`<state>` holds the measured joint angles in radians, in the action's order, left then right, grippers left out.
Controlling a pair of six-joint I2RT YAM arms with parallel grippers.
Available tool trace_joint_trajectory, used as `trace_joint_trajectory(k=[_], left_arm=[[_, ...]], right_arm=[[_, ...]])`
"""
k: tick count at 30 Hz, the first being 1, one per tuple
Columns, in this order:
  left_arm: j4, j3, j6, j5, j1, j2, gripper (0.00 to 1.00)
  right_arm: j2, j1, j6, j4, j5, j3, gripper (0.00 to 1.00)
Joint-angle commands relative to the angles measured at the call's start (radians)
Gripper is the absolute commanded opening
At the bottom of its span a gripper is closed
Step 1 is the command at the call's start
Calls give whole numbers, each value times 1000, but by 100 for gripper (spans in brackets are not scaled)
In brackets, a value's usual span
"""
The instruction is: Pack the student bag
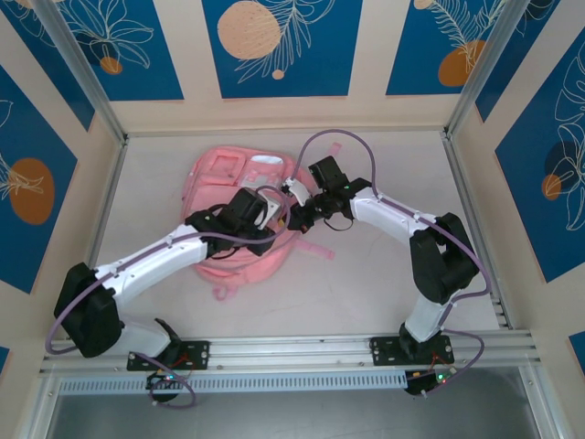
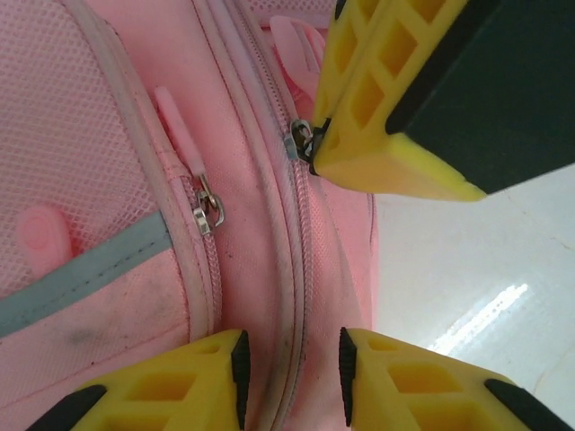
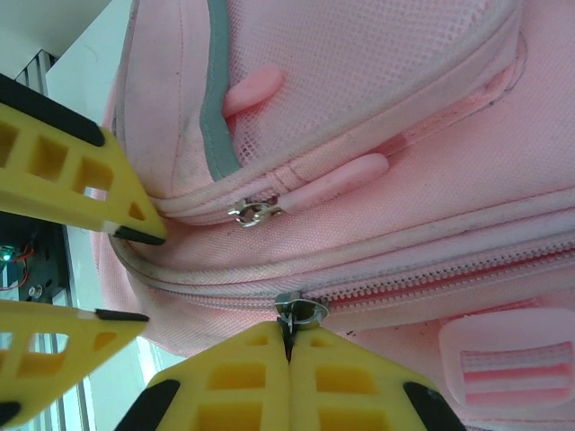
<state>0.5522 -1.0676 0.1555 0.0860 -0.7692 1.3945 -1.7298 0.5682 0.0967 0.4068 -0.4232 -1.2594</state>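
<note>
I see the pink student bag (image 1: 219,172) lying flat on the table (image 1: 366,283). On the bag's main zip (image 2: 301,233), my right gripper (image 3: 289,337) pinches the metal zip pull (image 3: 301,308). My left gripper (image 2: 292,364) straddles that zip, fingers spread.

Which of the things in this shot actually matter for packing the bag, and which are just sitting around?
For the job: student bag; its zipper slider, pinched by the right pincer; left pincer, straddling the bag.
Just around: table; metal rail; blue wall panels.
</note>
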Motion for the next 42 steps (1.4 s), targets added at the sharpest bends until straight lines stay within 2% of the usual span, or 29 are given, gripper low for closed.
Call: trace_joint_trajectory(k=[1, 4, 8, 11, 19, 30, 32, 34, 38, 40, 42], left_arm=[[19, -26, 14, 49, -8, 38, 33], [17, -32, 12, 54, -8, 61, 32], [27, -42, 9, 92, -8, 72, 12], [42, -38, 8, 106, -6, 53, 0], [56, 31, 28, 77, -4, 14, 0], [60, 49, 25, 49, -3, -12, 0], [60, 43, 29, 38, -2, -15, 0], [70, 26, 41, 21, -1, -22, 0], [95, -17, 84, -25, 9, -70, 35], [114, -32, 100, -29, 20, -103, 46], [135, -43, 112, -25, 38, -134, 50]], right_arm=[[59, -1, -9, -6, -90, 8, 0], [62, 0, -8, -7, -94, 9, 0], [66, -3, -6, -3, -65, 9, 0], [63, -16, 3, 11, 15, 11, 0], [3, -60, -12, 27, 217, -34, 0], [-172, -79, -62, 98, 473, -223, 0], [-189, -78, -85, 117, 486, -256, 5], [-181, -79, -113, 141, 455, -275, 18], [-92, -87, -185, 149, 323, -244, 49], [-40, -88, -205, 124, 273, -205, 56], [-6, -87, -219, 101, 217, -174, 61]])
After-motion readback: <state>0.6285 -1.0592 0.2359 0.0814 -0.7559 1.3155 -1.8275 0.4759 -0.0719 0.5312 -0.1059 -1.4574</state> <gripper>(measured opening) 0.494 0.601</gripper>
